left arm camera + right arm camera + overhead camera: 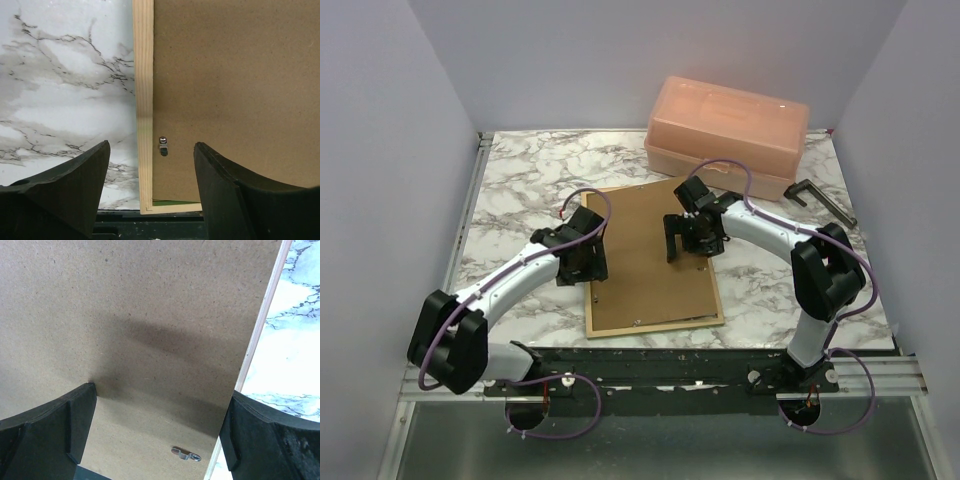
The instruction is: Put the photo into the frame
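The frame point(655, 326) lies face down on the marble table, its pale wood back showing around the brown hardboard backing panel point(650, 275). The photo is hidden. My left gripper point(584, 258) is open over the frame's left edge. In the left wrist view its jaws point(151, 150) straddle the wood rail point(143, 100), a metal clip point(163, 146) and a green sliver point(172, 203) at the corner. My right gripper point(684, 243) is open, low over the panel's upper right part. Its view point(160, 400) shows the panel point(150, 315), a clip point(186, 455) and the frame rail point(260, 325).
A peach plastic box point(728, 135) stands at the back right, close behind the frame. A black metal tool point(820, 200) lies to the right of it. The table's near edge point(650, 352) runs just below the frame. White walls enclose the table.
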### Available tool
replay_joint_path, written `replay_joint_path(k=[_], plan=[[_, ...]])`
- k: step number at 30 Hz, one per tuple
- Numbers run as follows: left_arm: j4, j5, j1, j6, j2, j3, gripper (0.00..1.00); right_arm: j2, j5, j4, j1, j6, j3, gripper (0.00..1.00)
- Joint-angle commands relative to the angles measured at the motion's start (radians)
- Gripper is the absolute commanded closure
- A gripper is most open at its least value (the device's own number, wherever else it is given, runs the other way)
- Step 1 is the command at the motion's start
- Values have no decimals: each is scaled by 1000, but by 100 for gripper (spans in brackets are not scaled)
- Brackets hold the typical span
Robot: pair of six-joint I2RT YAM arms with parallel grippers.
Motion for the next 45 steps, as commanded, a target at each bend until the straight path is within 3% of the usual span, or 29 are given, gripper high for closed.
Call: replay_joint_path(k=[1,14,30,45], plan=[[12,-18,-52,-26,32,49,34,31,162,-89,27,-33,1,0],[106,22,-163,-65,256,140,71,41,130,-64,43,-25,-20,0],[65,-60,-162,-120,401,106,78,5,135,-58,43,-14,-31,0],[69,-63,-132,-157,400,50,78,-89,210,-120,42,0,-10,0]])
